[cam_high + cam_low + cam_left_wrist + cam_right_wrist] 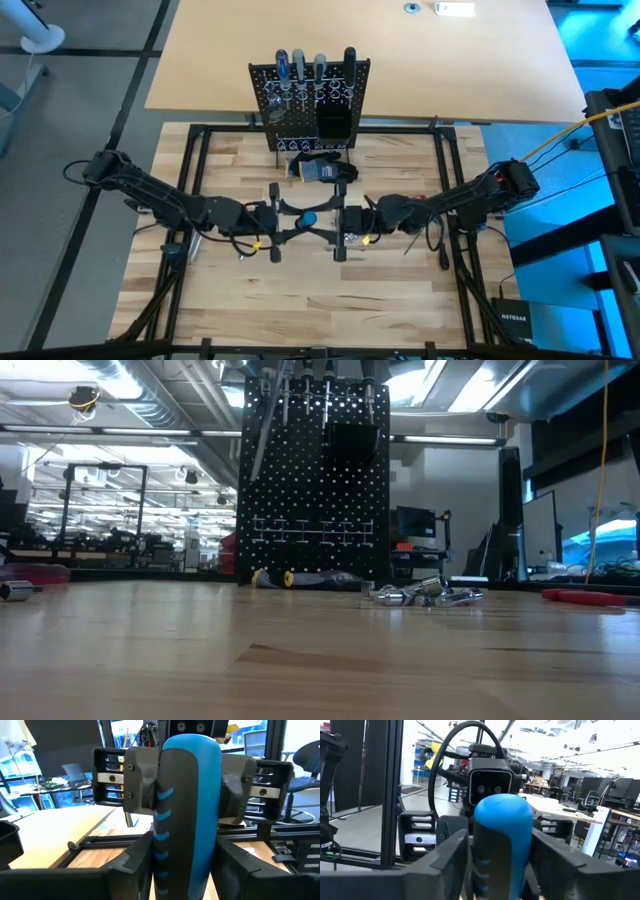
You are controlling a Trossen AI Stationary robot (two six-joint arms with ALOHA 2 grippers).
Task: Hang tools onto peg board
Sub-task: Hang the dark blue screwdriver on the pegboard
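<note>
A screwdriver with a blue and black handle (309,217) stands upright in mid-air over the middle of the table, its rounded end up. My left gripper (287,216) comes at it from the table's left and my right gripper (333,218) from the right, both shut on the handle, facing each other. The peg board (310,95) stands upright at the table's far side, with several screwdrivers (300,66) hanging along its top and a black bin (333,122). The low view shows neither gripper. My left gripper pinches the handle's sides (165,845) between its two fingers (132,865). The fingers come level from the table's left and lie across the upright handle. The screwdriver is lifted clear of the table. My right gripper has its two fingers (450,855) against opposite sides of the same handle (495,845), just below the rounded blue end. It comes about level from the table's right, across the handle, opposite my left gripper.
A dark bundle (322,167) lies at the peg board's foot. Small shiny metal pieces (425,596) lie on the table near it. Red-handled items lie near the table's sides (590,597) (30,572). A black frame (190,200) borders the wooden tabletop.
</note>
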